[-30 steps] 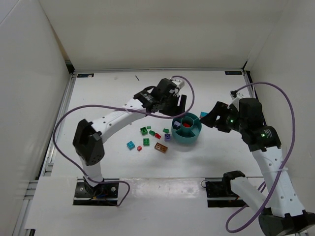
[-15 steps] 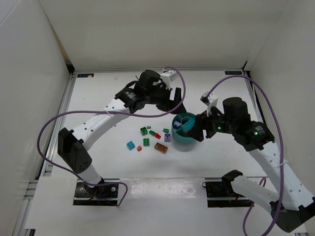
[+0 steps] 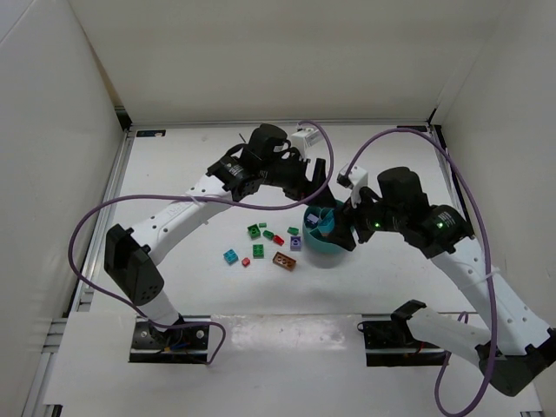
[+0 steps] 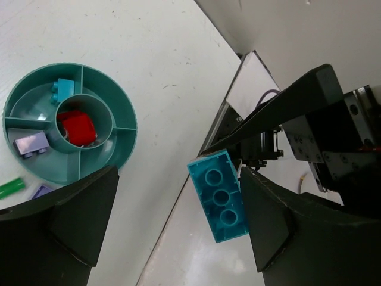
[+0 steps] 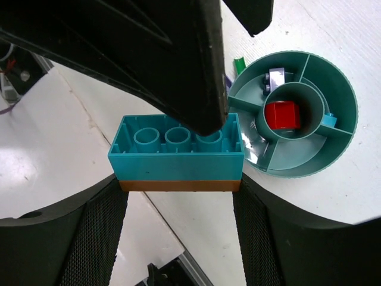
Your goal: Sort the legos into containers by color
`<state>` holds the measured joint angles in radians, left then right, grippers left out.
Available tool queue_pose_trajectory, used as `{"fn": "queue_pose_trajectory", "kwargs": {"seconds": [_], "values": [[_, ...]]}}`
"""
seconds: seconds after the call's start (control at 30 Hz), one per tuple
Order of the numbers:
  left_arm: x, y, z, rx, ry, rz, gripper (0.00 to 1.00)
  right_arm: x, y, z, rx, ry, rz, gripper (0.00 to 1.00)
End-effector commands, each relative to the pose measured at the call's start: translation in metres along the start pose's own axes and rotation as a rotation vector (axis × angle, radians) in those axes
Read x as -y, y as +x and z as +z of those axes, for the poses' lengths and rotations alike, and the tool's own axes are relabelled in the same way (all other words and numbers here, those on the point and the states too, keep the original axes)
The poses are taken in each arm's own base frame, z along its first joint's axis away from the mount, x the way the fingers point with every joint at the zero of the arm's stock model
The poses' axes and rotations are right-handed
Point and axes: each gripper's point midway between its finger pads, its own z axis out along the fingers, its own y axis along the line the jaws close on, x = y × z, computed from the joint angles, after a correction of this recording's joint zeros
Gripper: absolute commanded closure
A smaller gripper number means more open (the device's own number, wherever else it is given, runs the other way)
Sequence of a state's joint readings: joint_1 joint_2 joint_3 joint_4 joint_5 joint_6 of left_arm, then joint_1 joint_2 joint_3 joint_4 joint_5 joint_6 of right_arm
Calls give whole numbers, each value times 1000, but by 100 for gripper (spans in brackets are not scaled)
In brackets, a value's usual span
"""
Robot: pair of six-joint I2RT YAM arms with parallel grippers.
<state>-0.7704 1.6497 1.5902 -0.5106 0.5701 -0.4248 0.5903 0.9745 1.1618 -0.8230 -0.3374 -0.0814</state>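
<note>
- Right arm: has swung in from well out at 3 o'clock of the bowl. The right gripper now hangs over the bowl's 3 o'clock side.
- Its fingers are partly closed and clamped on a teal brick with a brown layer under it. The brick is in the air, not yet in any compartment.
- Left arm: reaches higher than a second ago. The left gripper has drawn back to 12 o'clock of the bowl and sits above it.
- Its fingers have spread wide. Nothing is held between them.
- Bowl: same spot on the table. A red brick lies in the centre cup, a lilac brick in one wedge, and a small blue brick in another.
- Reading: the left side looks done with its drop and is clearing out. The right is taking its turn over the bowl.
- The small blue brick's wedge seems the closest colour match for the teal one. The brick is large for a wedge, so the release needs a careful line-up.
- Loose bricks: green, red, brown, blue and purple ones sit between 8 and 9 o'clock of the bowl, unmoved and still to sort.
</note>
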Motion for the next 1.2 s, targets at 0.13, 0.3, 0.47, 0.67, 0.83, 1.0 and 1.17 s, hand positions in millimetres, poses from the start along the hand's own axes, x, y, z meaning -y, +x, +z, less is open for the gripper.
{"fn": "queue_pose_trajectory", "kwargs": {"seconds": [0.13, 0.3, 0.47, 0.67, 0.83, 1.0, 1.17], "values": [[17, -2, -6, 3, 56, 34, 7, 9, -28, -8, 119, 83, -69, 69], [12, 8, 1, -34, 48, 14, 8, 13, -44, -10, 182, 126, -87, 69], [24, 8, 4, -30, 74, 45, 11, 7, -43, 1, 143, 110, -109, 69], [24, 12, 6, -40, 80, 50, 15, 10, -44, 7, 100, 174, -139, 69], [23, 17, 8, -58, 82, 49, 21, 22, -47, 3, 88, 245, -107, 69], [25, 17, 9, -54, 93, 46, 28, 24, -52, 0, 136, 268, -95, 69], [24, 17, 10, -57, 95, 50, 51, 24, -51, 1, 126, 266, -86, 69]]}}
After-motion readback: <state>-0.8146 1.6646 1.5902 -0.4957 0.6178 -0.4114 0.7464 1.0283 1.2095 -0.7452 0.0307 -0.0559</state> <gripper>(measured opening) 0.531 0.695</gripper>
